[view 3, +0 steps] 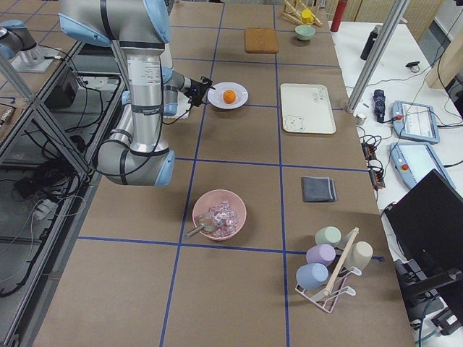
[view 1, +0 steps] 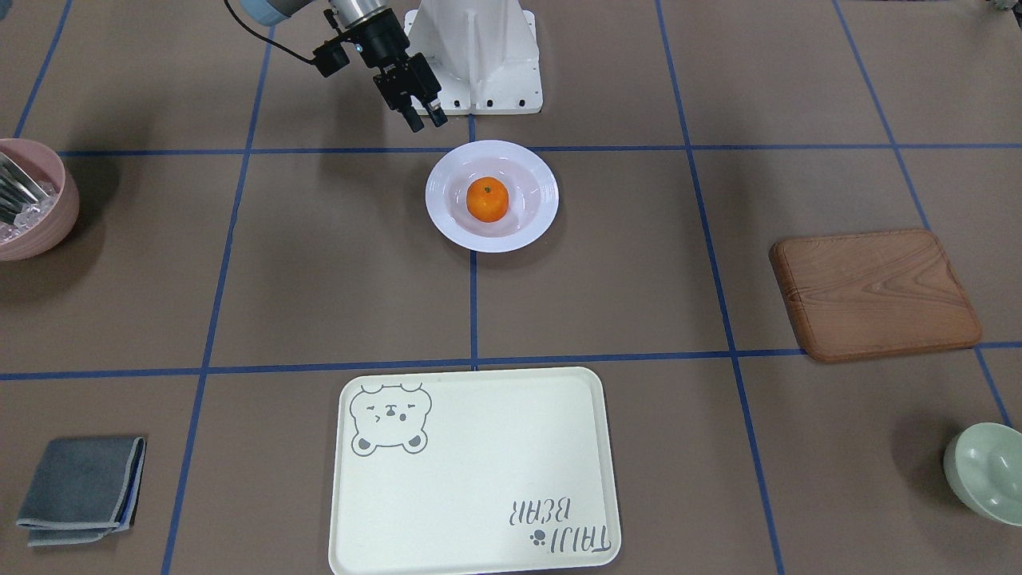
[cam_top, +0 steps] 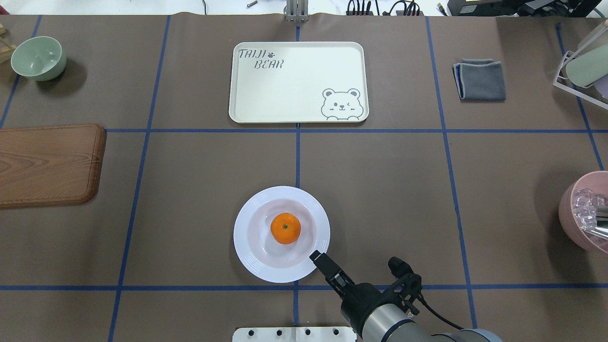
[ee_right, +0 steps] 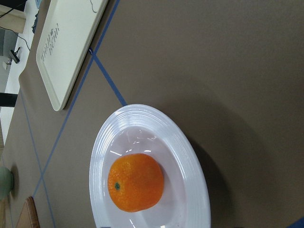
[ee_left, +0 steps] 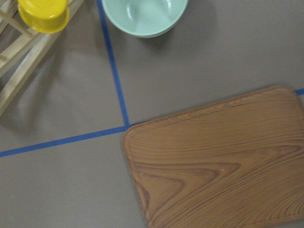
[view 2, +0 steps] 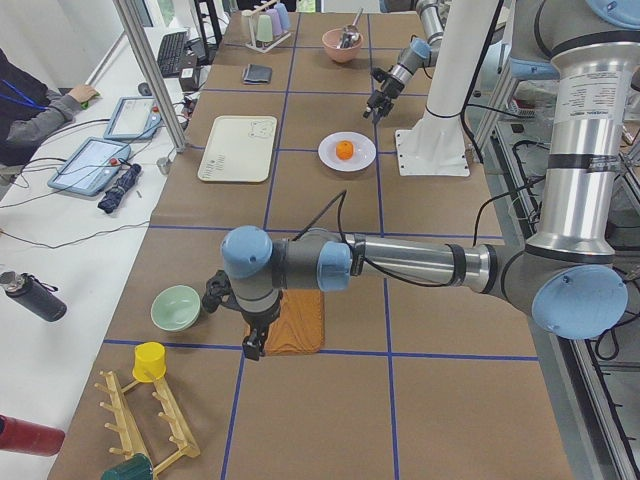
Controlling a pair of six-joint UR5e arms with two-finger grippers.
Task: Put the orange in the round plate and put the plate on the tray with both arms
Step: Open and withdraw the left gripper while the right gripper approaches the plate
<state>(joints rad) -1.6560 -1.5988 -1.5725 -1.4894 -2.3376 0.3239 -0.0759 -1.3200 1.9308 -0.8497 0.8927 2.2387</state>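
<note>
The orange (view 1: pixel 488 199) (cam_top: pixel 285 228) lies in the middle of the white round plate (view 1: pixel 437 188) (cam_top: pixel 247 251), close up in the right wrist view (ee_right: pixel 136 182). My right gripper (view 1: pixel 425 121) (cam_top: pixel 317 259) hovers just off the plate's robot-side rim, fingers wide apart and holding nothing. The cream bear tray (view 1: pixel 479 471) (cam_top: pixel 294 85) lies bare across the table from the plate. My left gripper (view 2: pixel 252 348) shows only in the exterior left view, low over the wooden board's end; I cannot tell whether it is open or shut.
A brown wooden board (cam_top: pixel 47 164) (ee_left: pixel 218 161) and a pale green bowl (cam_top: pixel 38 58) (ee_left: pixel 145 14) sit on the robot's left. A pink bowl (cam_top: pixel 584 213) and a folded grey cloth (cam_top: pixel 479 80) are on its right. The white base (view 1: pixel 475 56) stands behind the plate.
</note>
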